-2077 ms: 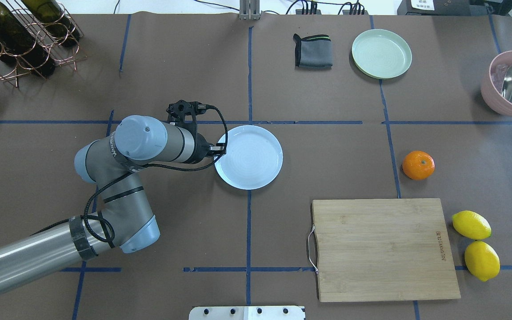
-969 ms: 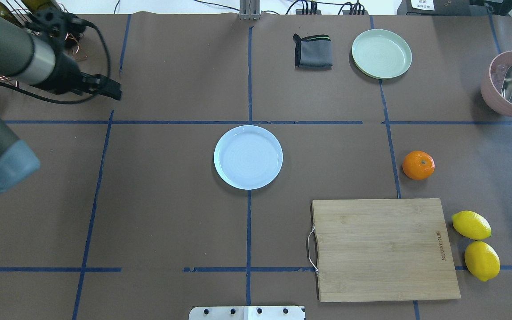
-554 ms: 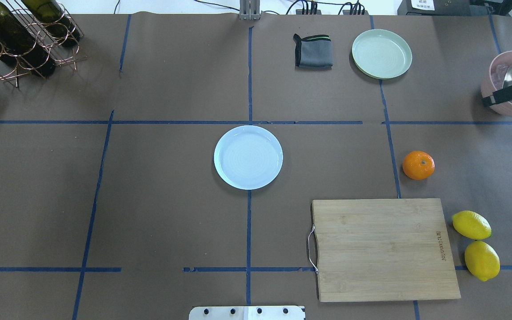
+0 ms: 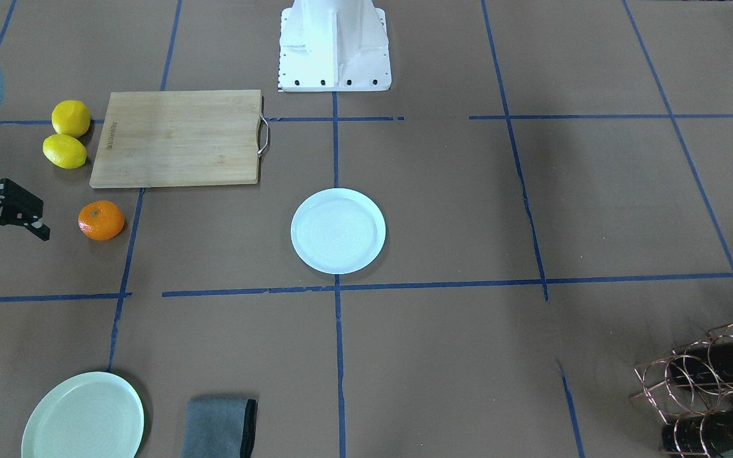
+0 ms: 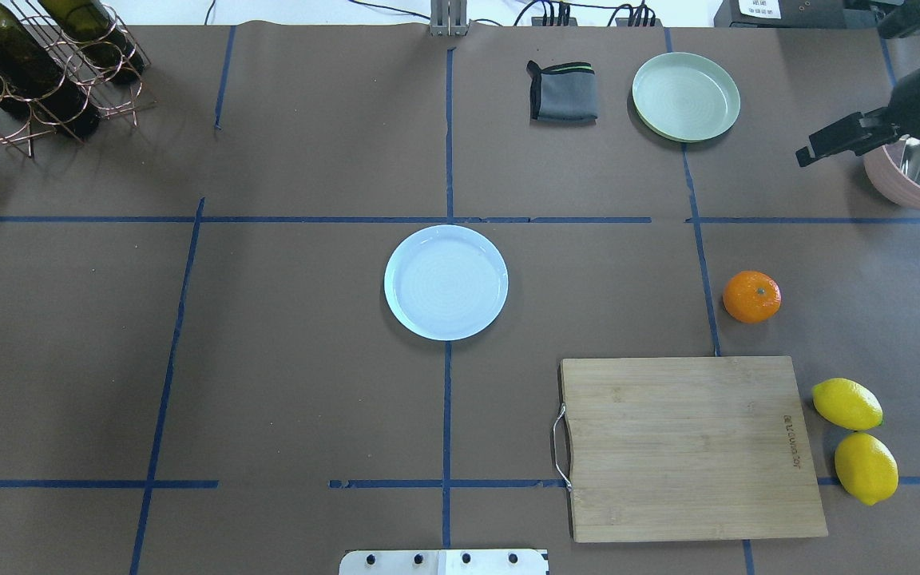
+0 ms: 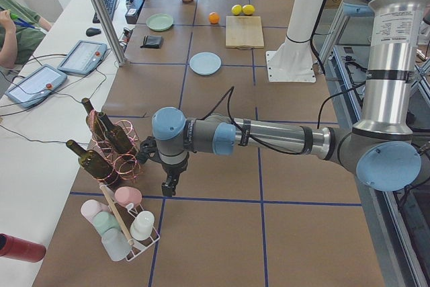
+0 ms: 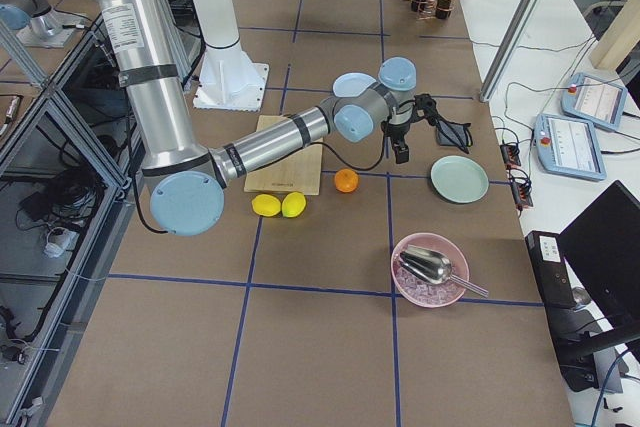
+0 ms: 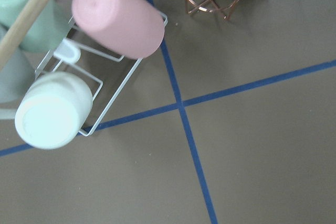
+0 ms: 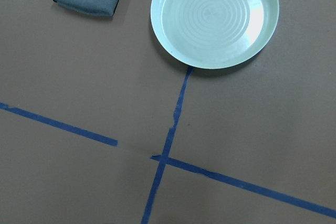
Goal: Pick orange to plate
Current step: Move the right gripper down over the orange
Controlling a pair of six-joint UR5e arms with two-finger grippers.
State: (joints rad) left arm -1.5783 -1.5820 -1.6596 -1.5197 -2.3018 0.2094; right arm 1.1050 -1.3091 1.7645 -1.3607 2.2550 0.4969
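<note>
The orange (image 5: 751,296) lies on the brown table right of centre, just beyond the cutting board; it also shows as the orange (image 4: 101,220) in the front view. The pale bluish-white plate (image 5: 446,282) sits empty at the table's middle. My right gripper (image 5: 811,153) hangs open beside the pink bowl, well beyond the orange and apart from it; the front view shows the right gripper (image 4: 13,245) with its fingers spread and nothing between them. My left gripper (image 6: 166,187) shows only in the left side view, far from both, and it hangs open and empty.
A wooden cutting board (image 5: 688,447) and two lemons (image 5: 846,403) lie near the orange. A mint-green plate (image 5: 685,97) and a grey cloth (image 5: 562,91) sit at the back. A pink bowl (image 5: 899,184) holds a metal scoop. A wine rack (image 5: 29,64) and a cup rack (image 6: 124,223) stand at the left end.
The left arm drew back from the plate's edge and left the overhead view. The right arm came in from the right, its gripper moving leftward past the pink bowl.
</note>
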